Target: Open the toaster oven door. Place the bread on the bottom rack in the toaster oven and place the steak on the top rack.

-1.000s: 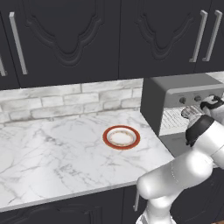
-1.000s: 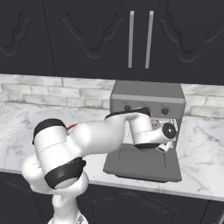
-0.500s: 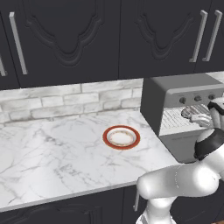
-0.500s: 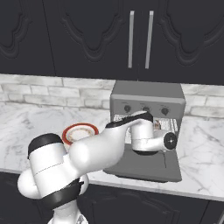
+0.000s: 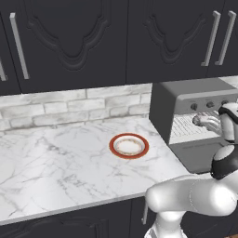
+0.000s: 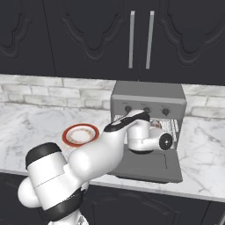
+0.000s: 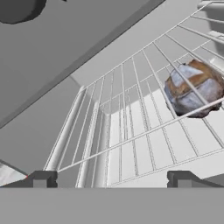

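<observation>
Bread [image 7: 194, 89] on oven rack [image 7: 131, 127], arm swung further right, jaws spread, empty.

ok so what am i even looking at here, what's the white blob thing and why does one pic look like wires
The white shape is a robot arm in a simulated kitchen. Two cameras look over it from behind, left and right. It reaches into the toaster oven, whose door lies folded down. The wiry picture comes from a camera on the hand: those are oven racks, with the bread lying among them. The gripper is open and holds nothing. A red-rimmed plate sits on the marble counter.
</observation>
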